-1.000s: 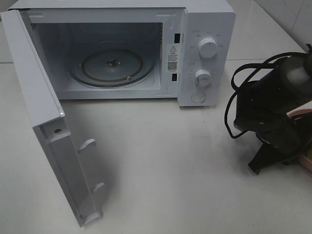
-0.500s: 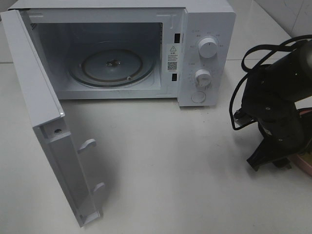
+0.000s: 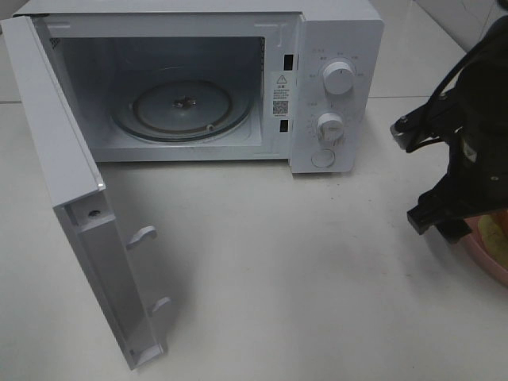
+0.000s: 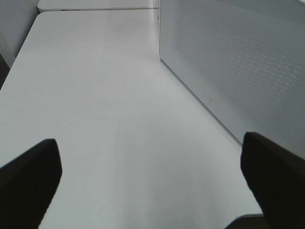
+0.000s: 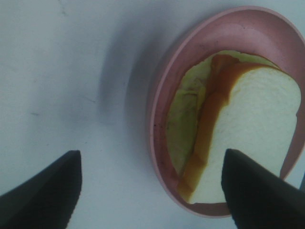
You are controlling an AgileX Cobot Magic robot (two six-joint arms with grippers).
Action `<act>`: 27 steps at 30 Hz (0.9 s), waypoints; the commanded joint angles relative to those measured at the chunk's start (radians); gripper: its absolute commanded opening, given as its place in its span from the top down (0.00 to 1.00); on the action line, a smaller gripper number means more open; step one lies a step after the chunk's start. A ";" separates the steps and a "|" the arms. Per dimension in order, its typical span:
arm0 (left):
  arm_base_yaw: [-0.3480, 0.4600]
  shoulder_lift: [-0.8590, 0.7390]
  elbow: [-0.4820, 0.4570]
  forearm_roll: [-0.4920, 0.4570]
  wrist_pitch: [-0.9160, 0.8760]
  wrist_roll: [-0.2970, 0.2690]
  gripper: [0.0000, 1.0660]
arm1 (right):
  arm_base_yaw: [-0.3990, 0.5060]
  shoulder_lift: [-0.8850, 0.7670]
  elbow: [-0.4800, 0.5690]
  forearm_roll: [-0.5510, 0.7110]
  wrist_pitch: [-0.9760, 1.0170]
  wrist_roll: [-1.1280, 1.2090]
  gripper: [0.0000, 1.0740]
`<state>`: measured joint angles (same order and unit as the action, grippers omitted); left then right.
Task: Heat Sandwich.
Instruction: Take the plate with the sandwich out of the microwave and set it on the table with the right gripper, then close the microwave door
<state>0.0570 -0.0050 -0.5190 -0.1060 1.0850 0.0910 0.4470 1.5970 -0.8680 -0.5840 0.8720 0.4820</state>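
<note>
The sandwich [image 5: 228, 129], white bread with an orange-tan crust over a yellowish-green layer, lies on a round pink plate [image 5: 159, 109]. In the high view only a yellow sliver of the sandwich [image 3: 496, 236] and part of the plate [image 3: 486, 262] show at the right edge, under my right arm. My right gripper [image 5: 150, 164] hangs open above the plate's edge, one finger over bare table and the other over the sandwich's corner, holding nothing. My left gripper [image 4: 152, 162] is open over bare table beside the microwave door [image 4: 238, 62].
The white microwave [image 3: 337, 87] stands at the back with its door [image 3: 71, 198] swung wide to the left. Its cavity holds only the glass turntable [image 3: 182, 107]. White tabletop [image 3: 286, 270] stretches in front of it.
My right arm has swung up and to the right, uncovering the plate's edge in the high view. Its jaws have spread apart. The microwave and left arm are unchanged.
</note>
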 commanded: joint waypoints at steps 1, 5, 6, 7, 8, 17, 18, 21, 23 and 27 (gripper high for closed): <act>-0.006 -0.016 0.001 -0.002 -0.014 -0.002 0.08 | -0.006 -0.119 -0.001 0.144 0.007 -0.116 0.27; -0.006 -0.016 0.001 -0.002 -0.014 -0.002 0.08 | -0.006 -0.227 -0.001 0.254 0.014 -0.203 0.29; -0.006 -0.016 0.001 -0.002 -0.014 -0.002 0.08 | -0.006 -0.256 -0.001 0.281 0.014 -0.221 0.29; -0.006 -0.016 0.001 -0.002 -0.014 -0.002 0.08 | -0.006 -0.277 -0.001 0.308 0.014 -0.245 0.29; -0.006 -0.016 0.001 -0.002 -0.014 -0.002 0.08 | -0.006 -0.325 -0.001 0.358 0.014 -0.295 0.29; -0.006 -0.016 0.001 -0.002 -0.014 -0.002 0.08 | -0.006 -0.496 -0.001 0.506 0.079 -0.400 0.29; -0.006 -0.016 0.001 -0.002 -0.014 -0.002 0.08 | -0.006 -0.537 -0.001 0.515 0.104 -0.410 0.29; -0.006 -0.016 0.001 -0.002 -0.014 -0.002 0.08 | -0.006 -0.578 -0.001 0.524 0.122 -0.416 0.29; -0.006 -0.016 0.001 -0.002 -0.014 -0.002 0.08 | -0.006 -0.615 -0.001 0.531 0.130 -0.422 0.29; -0.006 -0.016 0.001 -0.002 -0.014 -0.002 0.08 | -0.006 -0.705 -0.001 0.531 0.182 -0.440 0.29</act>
<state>0.0570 -0.0050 -0.5190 -0.1060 1.0850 0.0910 0.4470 0.9380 -0.8670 -0.0550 1.0140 0.0630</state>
